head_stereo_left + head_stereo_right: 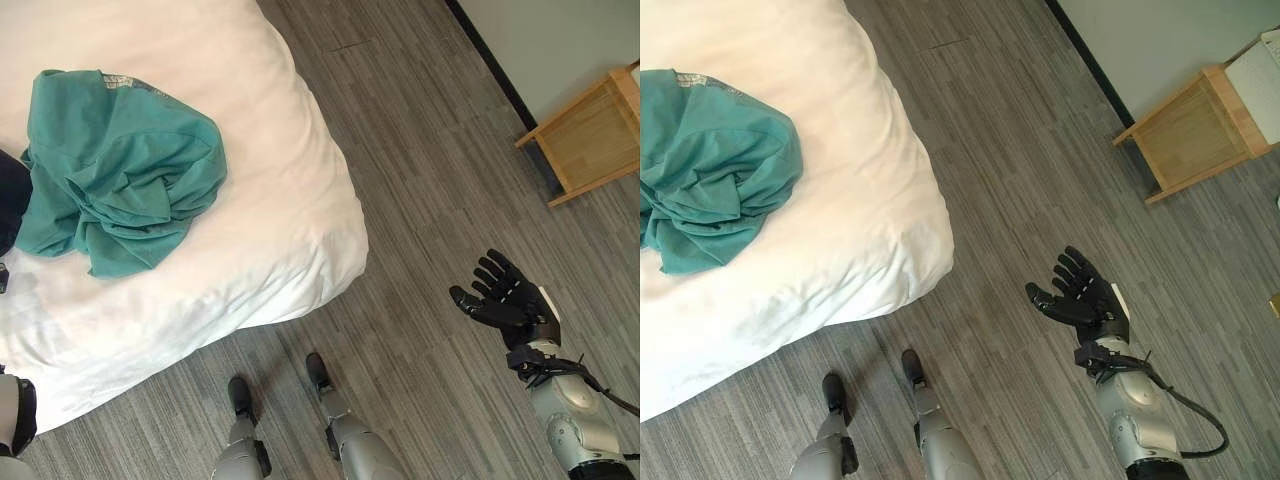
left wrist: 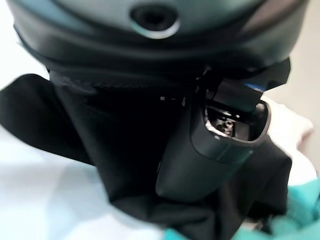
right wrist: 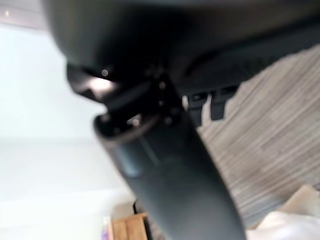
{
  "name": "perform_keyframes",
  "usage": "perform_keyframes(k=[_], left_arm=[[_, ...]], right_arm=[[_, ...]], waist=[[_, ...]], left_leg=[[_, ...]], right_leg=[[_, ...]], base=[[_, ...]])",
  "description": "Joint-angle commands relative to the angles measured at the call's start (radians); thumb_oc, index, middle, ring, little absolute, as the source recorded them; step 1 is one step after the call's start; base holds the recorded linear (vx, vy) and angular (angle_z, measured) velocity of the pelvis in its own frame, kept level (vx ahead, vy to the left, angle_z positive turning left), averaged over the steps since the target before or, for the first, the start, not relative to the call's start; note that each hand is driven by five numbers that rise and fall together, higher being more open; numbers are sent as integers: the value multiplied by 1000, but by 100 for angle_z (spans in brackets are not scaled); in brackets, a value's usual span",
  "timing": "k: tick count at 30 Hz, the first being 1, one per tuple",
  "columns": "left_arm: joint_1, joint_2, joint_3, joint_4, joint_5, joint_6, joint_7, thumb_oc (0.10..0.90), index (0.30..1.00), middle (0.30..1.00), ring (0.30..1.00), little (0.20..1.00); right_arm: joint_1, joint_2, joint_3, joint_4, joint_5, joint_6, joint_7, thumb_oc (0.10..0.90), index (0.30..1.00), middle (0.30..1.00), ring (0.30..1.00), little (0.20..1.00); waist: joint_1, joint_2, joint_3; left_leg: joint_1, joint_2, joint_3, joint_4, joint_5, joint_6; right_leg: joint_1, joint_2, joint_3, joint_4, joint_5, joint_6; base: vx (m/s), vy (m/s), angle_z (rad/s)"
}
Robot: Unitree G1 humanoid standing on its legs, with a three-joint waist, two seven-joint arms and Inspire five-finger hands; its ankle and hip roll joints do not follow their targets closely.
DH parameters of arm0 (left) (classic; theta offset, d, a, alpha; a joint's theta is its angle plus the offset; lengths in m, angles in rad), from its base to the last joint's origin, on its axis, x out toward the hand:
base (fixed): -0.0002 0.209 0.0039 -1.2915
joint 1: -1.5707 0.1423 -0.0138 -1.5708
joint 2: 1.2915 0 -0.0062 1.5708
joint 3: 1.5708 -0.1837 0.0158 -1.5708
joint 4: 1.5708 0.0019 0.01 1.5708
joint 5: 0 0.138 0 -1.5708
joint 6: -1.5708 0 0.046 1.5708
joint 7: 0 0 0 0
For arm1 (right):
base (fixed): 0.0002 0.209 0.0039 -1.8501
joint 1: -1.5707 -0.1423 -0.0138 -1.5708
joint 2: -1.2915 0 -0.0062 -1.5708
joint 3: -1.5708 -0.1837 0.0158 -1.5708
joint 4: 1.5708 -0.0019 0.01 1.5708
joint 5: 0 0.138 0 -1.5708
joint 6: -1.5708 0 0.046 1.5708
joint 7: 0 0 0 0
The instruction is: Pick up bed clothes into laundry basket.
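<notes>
A crumpled teal garment [image 1: 120, 175] lies on the white bed [image 1: 270, 150], toward its left side. A dark garment [image 1: 8, 200] lies against the teal one at the picture's left edge. In the left wrist view my left hand [image 2: 200, 150] rests right over this dark garment [image 2: 60, 125], its thumb against the black cloth, and a bit of teal cloth [image 2: 302, 210] lies beside it. My right hand [image 1: 510, 300] hovers open over the floor to the right of the bed, holding nothing.
The bed's corner [image 1: 345, 250] juts out over grey wood-plank floor [image 1: 430, 180]. A low wooden side table [image 1: 590, 140] stands at the far right by the wall with its dark baseboard [image 1: 500, 70].
</notes>
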Motion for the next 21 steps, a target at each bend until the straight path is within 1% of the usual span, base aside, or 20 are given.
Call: perform_keyframes(k=[1, 2, 3, 4, 5, 6, 8, 9, 10, 11, 12, 13, 14, 16, 17, 20, 21], left_arm=[[-99, -38, -53, -112, -115, -52, -40, 400, 300, 300, 300, 300], [-119, -34, -60, -144, -143, -67, -29, 400, 300, 300, 300, 300], [-120, -35, -61, -144, -144, -67, -29, 400, 300, 300, 300, 300], [-139, -29, -66, -219, -199, -97, -10, 400, 300, 300, 300, 300], [-137, -29, -64, -220, -200, -96, -10, 400, 300, 300, 300, 300], [-142, -29, -66, -321, -258, -135, 8, 400, 300, 300, 300, 300], [-125, -31, -53, -463, -329, -184, 27, 400, 300, 300, 300, 300], [-85, -32, -40, -556, -366, -210, 29, 400, 300, 300, 300, 300], [-76, -32, -30, -560, -366, -210, 29, 400, 300, 300, 300, 300], [-64, -36, -24, -624, -394, -241, 35, 400, 300, 300, 300, 300], [-42, -31, -15, -667, -401, -250, 32, 400, 300, 300, 300, 300], [4, -27, 18, -749, -420, -283, 45, 400, 300, 300, 300, 300], [17, -27, 32, -755, -418, -282, 46, 400, 300, 300, 300, 300], [72, -24, 68, -809, -419, -309, 57, 400, 300, 300, 300, 300], [84, -23, 83, -813, -418, -308, 58, 400, 300, 300, 300, 300], [161, -16, 128, -891, -392, -332, 73, 400, 300, 300, 300, 300], [169, -16, 137, -893, -391, -332, 73, 400, 300, 300, 300, 300]], right_arm=[[-80, -34, -163, -30, 26, -86, -20, 800, 900, 900, 900, 900], [-84, -43, -166, -28, 21, -86, -22, 800, 900, 900, 900, 900], [-84, -43, -167, -28, 21, -86, -22, 800, 900, 900, 900, 900], [-98, -64, -172, -31, 8, -87, -28, 800, 900, 900, 900, 900], [-99, -65, -172, -31, 8, -87, -28, 800, 900, 900, 900, 900], [-128, -102, -179, -34, -7, -91, -41, 800, 900, 900, 900, 900], [-174, -148, -189, -27, -9, -102, -59, 800, 900, 900, 900, 900], [-232, -214, -178, -9, -36, -100, -71, 800, 900, 900, 900, 900], [-239, -217, -172, -6, -36, -100, -71, 800, 900, 900, 900, 900], [-278, -262, -160, 6, -53, -103, -76, 800, 900, 900, 900, 900], [-327, -304, -131, 24, -63, -103, -78, 800, 900, 900, 900, 900], [-387, -358, -101, 37, -85, -107, -90, 800, 900, 900, 900, 900], [-397, -360, -91, 40, -85, -108, -90, 800, 900, 900, 900, 900], [-491, -414, -41, 46, -126, -119, -98, 800, 900, 900, 900, 900], [-507, -416, -27, 51, -126, -120, -99, 800, 900, 900, 900, 900], [-612, -477, 36, 62, -177, -127, -129, 800, 900, 900, 900, 900], [-622, -477, 45, 64, -177, -127, -130, 800, 900, 900, 900, 900]], waist=[[-7, 60, -2], [-3, 69, -10], [-2, 68, -9], [8, 83, -26], [8, 83, -25], [19, 97, -45], [33, 106, -63], [51, 113, -80], [50, 117, -80], [62, 117, -87], [73, 121, -92], [91, 118, -100], [89, 122, -100], [118, 115, -117], [114, 120, -116], [143, 107, -139], [141, 110, -139]], left_leg=[[56, 42, 20, -14, -41, -17], [67, 39, 18, -14, -44, -17], [68, 38, 18, -14, -45, -17], [82, 33, 14, -14, -48, -17], [84, 33, 13, -14, -48, -16], [100, 26, 7, -14, -51, -16], [118, 17, -1, -14, -55, -15], [134, 8, -4, -14, -56, -14], [130, 12, -2, -14, -49, -15], [140, 6, -3, -14, -57, -14], [144, 6, -3, -14, -53, -15], [161, 0, 0, -14, -59, -14], [157, 5, 3, -14, -53, -15], [176, 2, 7, -14, -60, -16], [173, 6, 9, -14, -54, -18], [194, 1, 6, -14, -62, -18], [191, 4, 8, -14, -56, -19]], right_leg=[[217, -35, 16, 12, -140, 81], [226, -37, 13, 13, -144, 80], [227, -37, 13, 13, -144, 81], [240, -43, 4, 15, -153, 79], [242, -44, 4, 15, -154, 79], [256, -49, -8, 20, -162, 80], [274, -55, -23, 25, -170, 83], [286, -61, -35, 35, -175, 83], [281, -57, -32, 36, -170, 82], [290, -64, -44, 41, -178, 85], [292, -64, -49, 49, -177, 85], [304, -70, -59, 59, -184, 89], [298, -66, -56, 60, -177, 87], [320, -73, -67, 59, -188, 88], [315, -69, -64, 59, -181, 87], [346, -81, -85, 51, -192, 87], [342, -79, -83, 51, -187, 85]], base=[[44, 16, -6], [29, 10, -4], [39, -12, -1], [0, 0, 0], [54, -41, 4], [54, -38, 9], [44, -58, 11], [-5, -52, 9], [-5, -39, 9], [-40, -30, 3], [0, 0, 0], [-44, -33, -6], [-20, -30, -4], [4, -30, 2], [27, -16, 4], [11, -6, -1], [16, -43, 5]])
